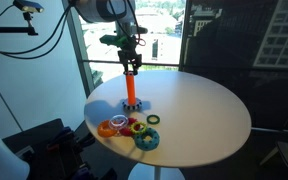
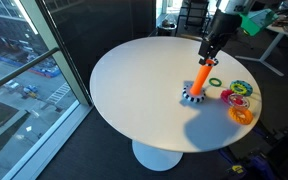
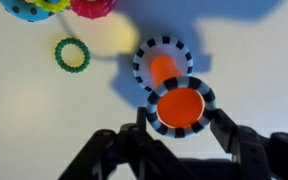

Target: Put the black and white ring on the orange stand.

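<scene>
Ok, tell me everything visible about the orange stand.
The orange stand is a slim, bright-orange, plastic-looking peg, upright on the round white table. A black-and-white striped band circles its foot. The black and white ring sits around its top, pinched by the hand; the coloured rings lie apart from it.

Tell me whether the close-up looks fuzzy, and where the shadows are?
Wrist view: fairly sharp, including the gripper holding the black and white ring; a bluish shadow lies on the table by the orange stand. In both exterior views: bright daylight, a dark shadow beside the stand.
</scene>
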Robot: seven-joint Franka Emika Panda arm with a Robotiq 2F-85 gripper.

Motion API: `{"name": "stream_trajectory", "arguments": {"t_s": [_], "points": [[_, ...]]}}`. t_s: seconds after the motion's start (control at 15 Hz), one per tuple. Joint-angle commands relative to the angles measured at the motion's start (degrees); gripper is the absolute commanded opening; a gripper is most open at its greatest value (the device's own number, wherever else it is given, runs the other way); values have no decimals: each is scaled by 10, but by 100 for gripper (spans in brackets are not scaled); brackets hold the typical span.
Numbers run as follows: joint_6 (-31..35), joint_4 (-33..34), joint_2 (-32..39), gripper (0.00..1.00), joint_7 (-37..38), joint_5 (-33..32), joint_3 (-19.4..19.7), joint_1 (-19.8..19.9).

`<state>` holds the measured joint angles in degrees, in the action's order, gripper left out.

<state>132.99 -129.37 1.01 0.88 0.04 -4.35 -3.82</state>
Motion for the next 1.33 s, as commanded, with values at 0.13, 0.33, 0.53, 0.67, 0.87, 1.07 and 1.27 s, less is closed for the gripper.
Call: {"name": "stream_trajectory", "arguments": {"t_s": [0.13,0.33,0.53,0.67,0.87,1.07,1.27], "points": [[-1,-10,-5,41,5,14,1,-1],[12,-17,-4,41,6,19,1,-1],[18,-21,-3,50,6,22,1,-1],[15,-19,-4,93,7,19,2,0],[0,-14,-7,100,8,14,4,1],[-42,-3,-14,100,6,9,6,3],[-96,7,-29,100,5,3,10,5]]}}
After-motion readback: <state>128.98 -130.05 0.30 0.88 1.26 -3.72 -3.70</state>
